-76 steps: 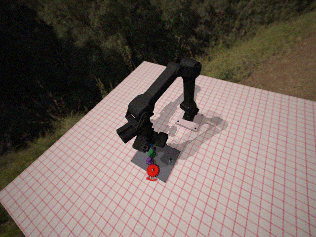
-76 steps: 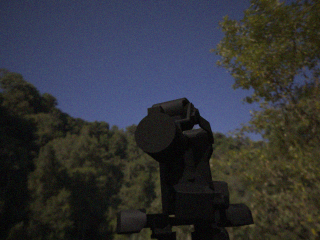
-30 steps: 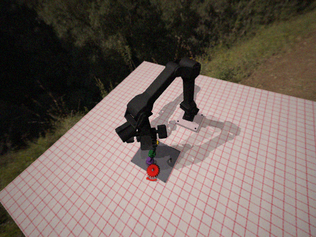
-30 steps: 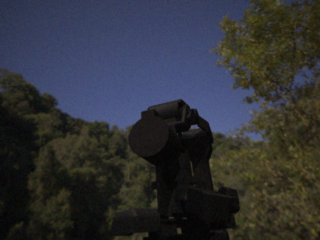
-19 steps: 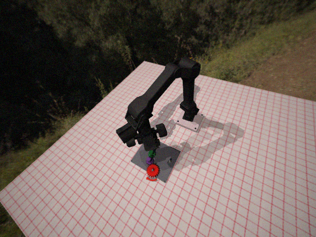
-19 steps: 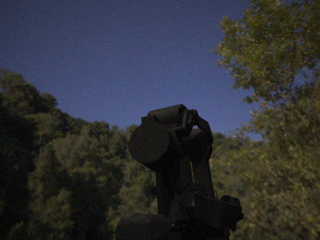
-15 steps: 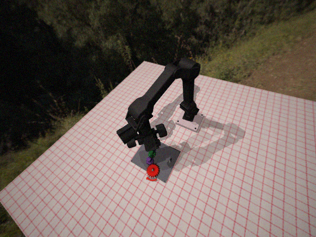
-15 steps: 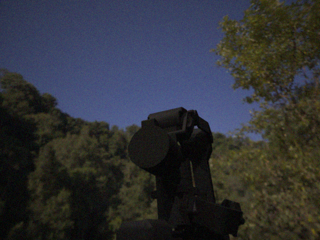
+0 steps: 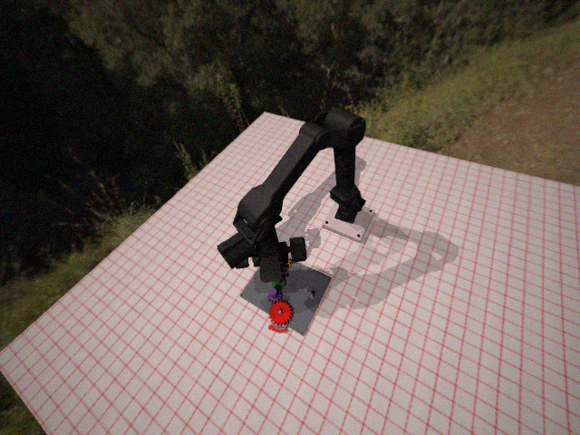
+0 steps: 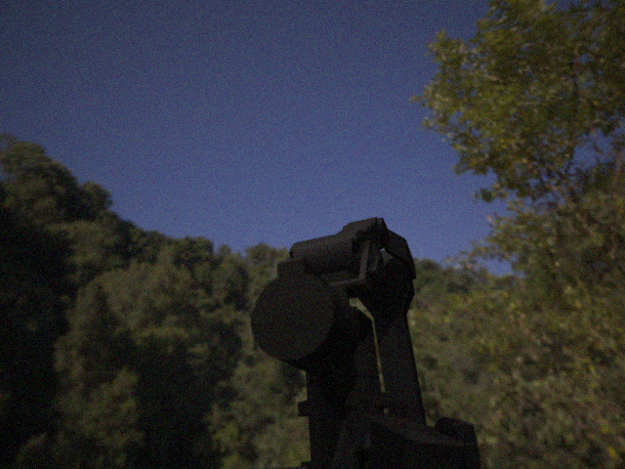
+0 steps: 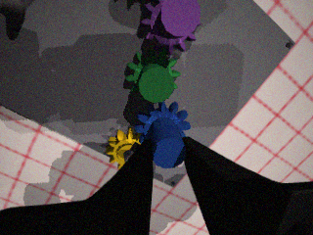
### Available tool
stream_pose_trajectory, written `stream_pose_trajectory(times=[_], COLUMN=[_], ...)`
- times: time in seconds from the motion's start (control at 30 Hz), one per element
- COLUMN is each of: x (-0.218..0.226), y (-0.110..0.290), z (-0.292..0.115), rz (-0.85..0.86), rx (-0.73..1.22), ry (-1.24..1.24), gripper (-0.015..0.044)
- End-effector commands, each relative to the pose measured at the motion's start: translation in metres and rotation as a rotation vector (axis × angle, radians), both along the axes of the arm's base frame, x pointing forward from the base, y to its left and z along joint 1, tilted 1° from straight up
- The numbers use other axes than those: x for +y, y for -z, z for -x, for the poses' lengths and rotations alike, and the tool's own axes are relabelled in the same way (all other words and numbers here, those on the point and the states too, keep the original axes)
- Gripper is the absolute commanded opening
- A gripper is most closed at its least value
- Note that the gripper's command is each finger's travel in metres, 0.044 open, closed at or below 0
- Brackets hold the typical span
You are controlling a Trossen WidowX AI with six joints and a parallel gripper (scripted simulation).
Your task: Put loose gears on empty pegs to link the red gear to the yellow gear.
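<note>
My gripper [image 11: 166, 144] is shut on the round upright handle of a blue gear [image 11: 169, 153], over the edge of the grey board [image 9: 317, 281] [image 11: 215, 73]. The blue gear's teeth appear between the green gear [image 11: 156, 83] [image 9: 279, 284] and the yellow gear [image 11: 121, 147] [image 9: 289, 262]; its height above the board and any contact cannot be told. The purple gear [image 9: 274, 294] [image 11: 180, 17] stands between the green gear and the red gear [image 9: 285, 306]. The fingertips and blue gear are hidden in the top view. The yellow gear is partly hidden.
A dark short peg [image 9: 312, 294] stands on the board apart from the gear row. The curved red arrow [image 9: 279, 331] lies beside the red gear. The arm's base plate [image 9: 343, 230] is behind the board on the checked table [image 9: 398, 346]. The exterior view shows only the dark arm.
</note>
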State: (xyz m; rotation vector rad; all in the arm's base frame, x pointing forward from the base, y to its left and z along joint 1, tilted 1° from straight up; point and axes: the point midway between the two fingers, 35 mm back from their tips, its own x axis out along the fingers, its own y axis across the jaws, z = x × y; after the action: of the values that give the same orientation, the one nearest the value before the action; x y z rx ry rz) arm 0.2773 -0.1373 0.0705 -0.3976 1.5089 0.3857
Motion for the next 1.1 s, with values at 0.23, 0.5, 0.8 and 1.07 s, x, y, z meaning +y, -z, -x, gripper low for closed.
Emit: stream_pose_trajectory(times=[0.23,0.5,0.8,1.07], x=[-0.0003,0.0002,0.0004,-0.0006], y=[0.0083,0.0096,0.0108,0.0116], z=[0.0020,0.0013,0.0020,0.0015], rz=[-0.005,-0.003,0.002,0.005], rx=[0.010,0.010,0.011,0.011], ry=[0.211,0.099,-0.144,-0.273], gripper=[0.0000,0.0000,0.0000,0.0000])
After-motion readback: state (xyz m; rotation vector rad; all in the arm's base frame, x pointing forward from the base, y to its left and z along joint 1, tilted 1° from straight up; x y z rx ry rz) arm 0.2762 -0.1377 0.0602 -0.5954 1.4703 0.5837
